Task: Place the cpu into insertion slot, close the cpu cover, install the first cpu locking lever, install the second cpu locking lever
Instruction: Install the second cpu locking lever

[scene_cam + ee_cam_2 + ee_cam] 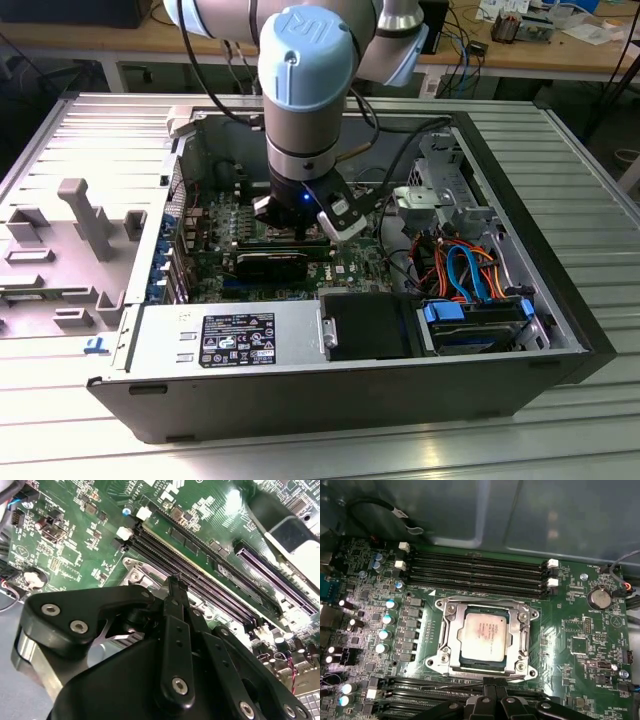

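Your cpu (484,638) sits seated in the insertion slot (451,652), with the cpu cover (522,630) lying flat around it as a frame. Your gripper (492,689) hovers just beside the socket's near edge, fingers (172,592) pressed together, holding nothing.

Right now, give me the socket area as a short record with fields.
cpu: silver-topped chip seated in the insertion slot
cpu cover: metal frame lying down around the chip, chip showing through its window
gripper: fingertips just beside the socket's edge, holding nothing visible
surroundings: green motherboard, black memory slots, inside an open computer case
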